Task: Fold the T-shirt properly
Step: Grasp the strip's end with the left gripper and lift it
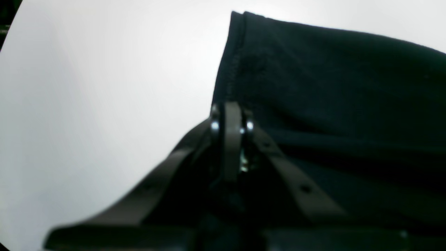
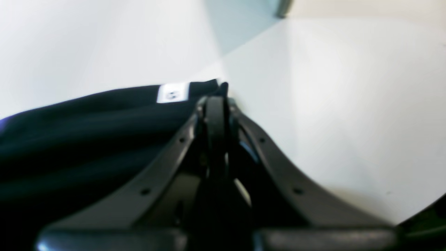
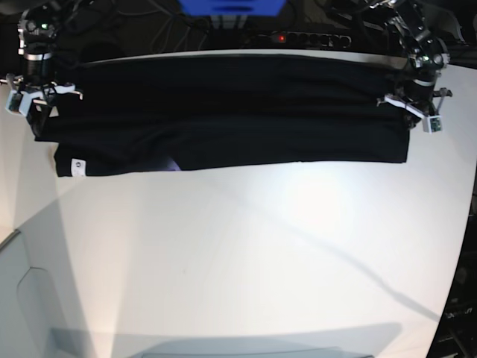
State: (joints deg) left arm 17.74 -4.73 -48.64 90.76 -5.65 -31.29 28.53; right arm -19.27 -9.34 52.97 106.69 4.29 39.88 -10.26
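Observation:
The black T-shirt [image 3: 223, 112] stretches as a long folded band across the far side of the white table [image 3: 246, 253]. Its white tag [image 3: 74, 165] shows at the lower left corner, and a sliver of purple print [image 3: 173, 165] peeks out at the lower edge. My left gripper [image 3: 411, 112] is shut on the shirt's right end. The left wrist view shows the left gripper [image 1: 228, 111] pinching the cloth beside a stitched hem [image 1: 233, 66]. My right gripper [image 3: 41, 123] is shut on the left end. In its wrist view the right gripper [image 2: 214, 101] nips a raised corner of the T-shirt [image 2: 87, 132], apart from the tagged edge.
Behind the table run dark cables and a power strip with a red light [image 3: 279, 37], beside a blue object [image 3: 231, 6]. The table's right edge [image 3: 466, 246] drops to a dark floor. A pale boxy shape [image 3: 22, 298] stands at the near left.

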